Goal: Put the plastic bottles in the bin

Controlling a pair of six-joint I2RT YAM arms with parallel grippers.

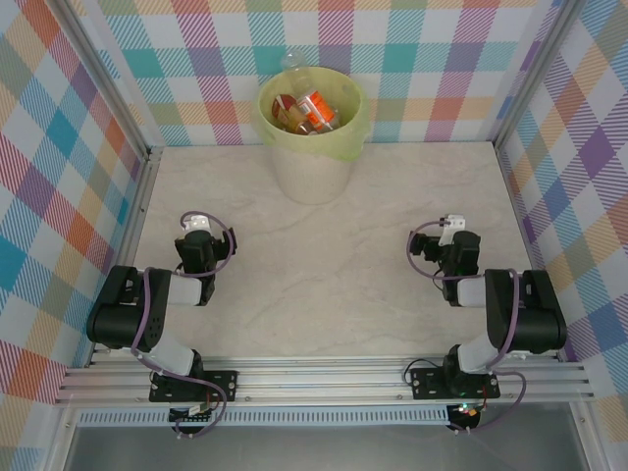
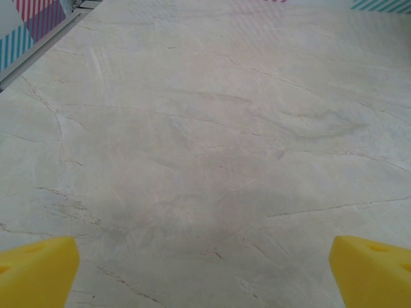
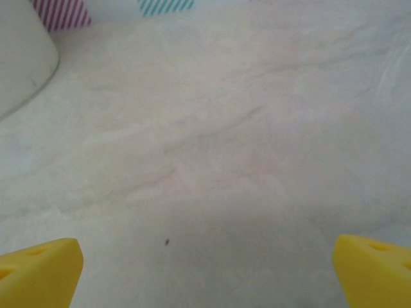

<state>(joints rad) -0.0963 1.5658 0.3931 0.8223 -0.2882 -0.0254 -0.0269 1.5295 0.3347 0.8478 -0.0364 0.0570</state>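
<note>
Pale marbled table (image 1: pixel 324 294), plaid walls (image 1: pixel 59 147) on three sides. The bin (image 1: pixel 312 172) stands at the middle of the far edge, its yellow-green liner folded over the rim. The plastic bottles (image 1: pixel 316 110) lie heaped inside, orange and red labels showing, and a clear one rises above the far rim. Both arms sit folded low, elbows back by the near edge, wrists aimed at the far edge. The left gripper (image 1: pixel 199 224) hovers near the left edge, its yellow fingers (image 2: pixel 38 269) spread wide over bare table. The right gripper (image 1: pixel 451 224) mirrors it near the right edge, jaws just as wide apart and holding nothing.
</note>
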